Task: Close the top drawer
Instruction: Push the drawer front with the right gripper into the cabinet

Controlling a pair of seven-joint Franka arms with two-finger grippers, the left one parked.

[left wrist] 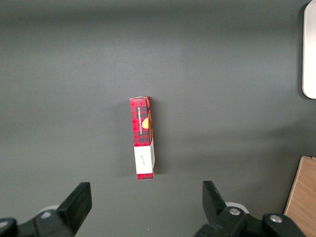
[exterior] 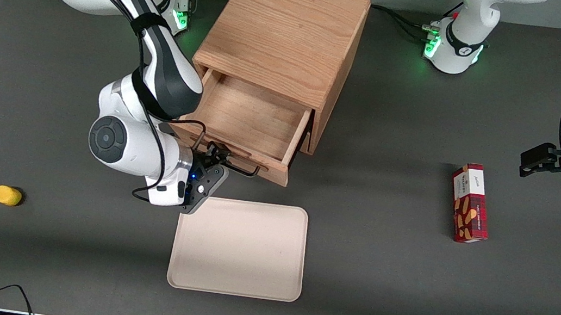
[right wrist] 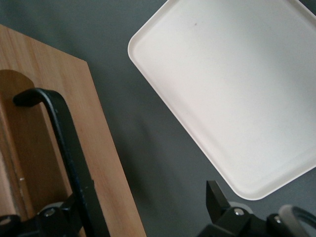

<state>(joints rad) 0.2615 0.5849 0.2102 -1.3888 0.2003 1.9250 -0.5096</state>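
The end effector (exterior: 214, 162) sits right at the front face of the top drawer (exterior: 250, 120), its fingers spread apart, one finger (right wrist: 64, 217) by the black wire handle (right wrist: 59, 143) and the other out over bare table (exterior: 398, 141), gripping nothing. The drawer stands pulled well out of the oak cabinet (exterior: 281, 31), box empty, with its front facing the front camera and its handle running along that front. From the end effector, the cabinet lies farther from the front camera, so closing likely means a straight push along the drawer's slide direction, square to the front. A cream tray (exterior: 240, 248) lies just nearer the camera than the end effector.
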